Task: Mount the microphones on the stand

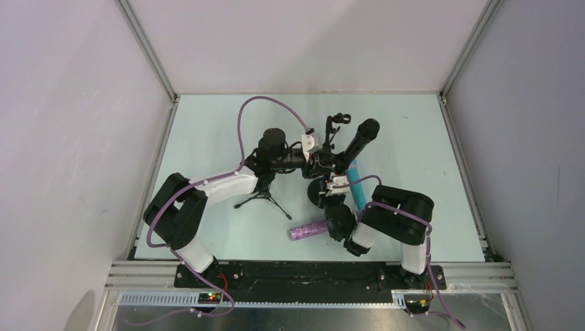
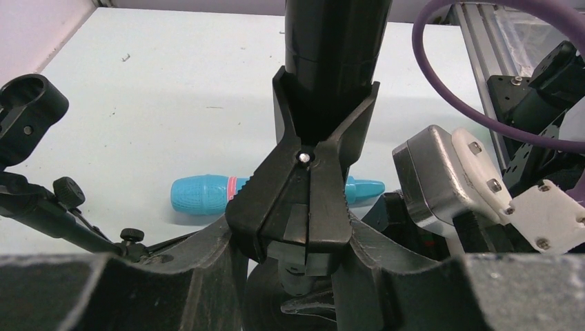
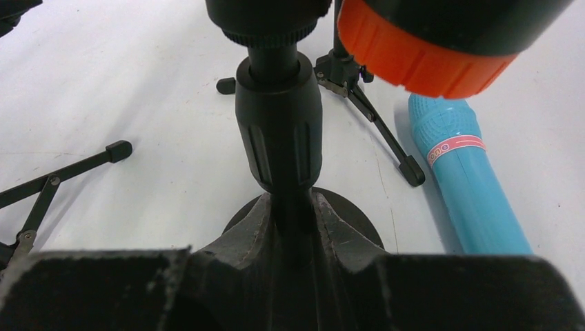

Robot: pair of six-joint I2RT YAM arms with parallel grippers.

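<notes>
Black stick microphone with an orange end ring (image 1: 361,140) sits tilted in the black spring clip (image 2: 303,186) on the black stand pole (image 3: 279,138). Left end effector (image 2: 296,241) pinches that clip, right end effector (image 3: 293,207) pinches the pole; the wrist views show this. Light blue microphone (image 1: 355,183) and glittery purple microphone (image 1: 308,231) lie on the pale desk (image 1: 207,131); purple shows only from above.

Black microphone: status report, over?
Left gripper shut on the clip; right gripper shut on the stand pole. Black microphone sits in the clip. Blue microphone and purple microphone lie on the table, unattached.
</notes>
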